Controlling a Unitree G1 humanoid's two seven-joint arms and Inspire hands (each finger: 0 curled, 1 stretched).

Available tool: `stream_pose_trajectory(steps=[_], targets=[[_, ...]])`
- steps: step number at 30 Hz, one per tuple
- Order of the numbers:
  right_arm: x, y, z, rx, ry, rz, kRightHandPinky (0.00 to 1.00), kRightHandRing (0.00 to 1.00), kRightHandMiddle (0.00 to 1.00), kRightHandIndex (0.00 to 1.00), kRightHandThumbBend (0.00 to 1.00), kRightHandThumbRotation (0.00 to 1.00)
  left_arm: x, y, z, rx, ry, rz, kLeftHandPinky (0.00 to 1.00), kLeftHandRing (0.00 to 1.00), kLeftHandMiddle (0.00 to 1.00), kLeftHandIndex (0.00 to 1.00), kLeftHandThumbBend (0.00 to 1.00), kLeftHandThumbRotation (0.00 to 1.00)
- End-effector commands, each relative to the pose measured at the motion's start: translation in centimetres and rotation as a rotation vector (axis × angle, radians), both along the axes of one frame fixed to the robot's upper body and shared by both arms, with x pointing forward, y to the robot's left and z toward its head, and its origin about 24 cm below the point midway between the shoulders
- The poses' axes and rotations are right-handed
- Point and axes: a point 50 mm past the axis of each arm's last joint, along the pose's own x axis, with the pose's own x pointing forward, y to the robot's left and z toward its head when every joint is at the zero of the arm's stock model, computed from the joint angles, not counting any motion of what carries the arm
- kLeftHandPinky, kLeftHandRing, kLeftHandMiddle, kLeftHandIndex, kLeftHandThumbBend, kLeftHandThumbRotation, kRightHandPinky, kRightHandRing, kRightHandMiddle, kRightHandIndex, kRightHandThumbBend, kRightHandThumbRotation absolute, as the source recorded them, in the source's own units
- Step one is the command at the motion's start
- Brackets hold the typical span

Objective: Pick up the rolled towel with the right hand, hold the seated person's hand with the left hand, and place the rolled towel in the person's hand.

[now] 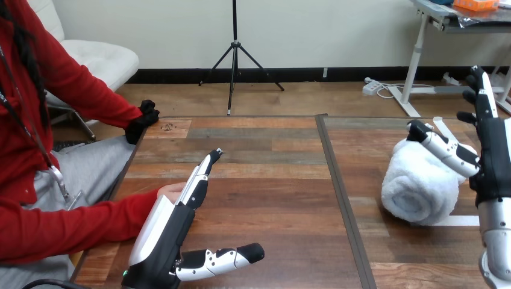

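- White rolled towel (416,189) lies on its side on the wooden desk (271,180), at about 3 o'clock, not lifted.
- Right hand (494,156) stands at the towel's 3 o'clock side. Its fingers are straight and point up past the roll; the thumb is held above it, not touching. Nothing is curled round the towel.
- Left hand (169,229) sits at 7 o'clock, spread, holding nothing. Fingers are straight toward 1 o'clock, thumb splayed toward 3 o'clock.
- Person's hand (170,191) shows at the left hand's 10 o'clock edge, just beside or partly under it. Cannot tell whether they touch; no clasp.
- Risk: the roll is soft and round. Closing with only the thumb above it may push it toward 9 o'clock, or peel the outer layer loose, rather than lift it.
- Risk: with a shallow grip, the towel could sag and slip during the carry from 3 to 8 o'clock.
- Risk: the left hand's fingers may close beside the person's hand, not round it. That would leave the palm unsteadied, and the towel could fall off the desk's 8 o'clock edge.
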Motion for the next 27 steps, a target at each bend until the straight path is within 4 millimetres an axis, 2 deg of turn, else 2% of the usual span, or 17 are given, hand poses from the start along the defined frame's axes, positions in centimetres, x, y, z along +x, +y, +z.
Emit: stream_pose_trajectory(steps=[1, 27], targets=[[1.7, -0.7, 3.3, -0.046, -0.078, 0.001, 0.82, 0.93, 0.96, 0.99, 1.00, 0.64, 1.3, -0.2, 1.5, -0.012, -0.078, -0.001, 0.96, 1.00, 1.00, 1.00, 1.00, 0.62], [1.8, -3.3, 4.0, -0.156, 0.045, 0.036, 0.87, 0.94, 0.95, 0.97, 1.00, 0.55, 1.2, -0.3, 1.5, -0.020, -0.082, -0.003, 0.97, 1.00, 1.00, 1.00, 1.00, 0.60]])
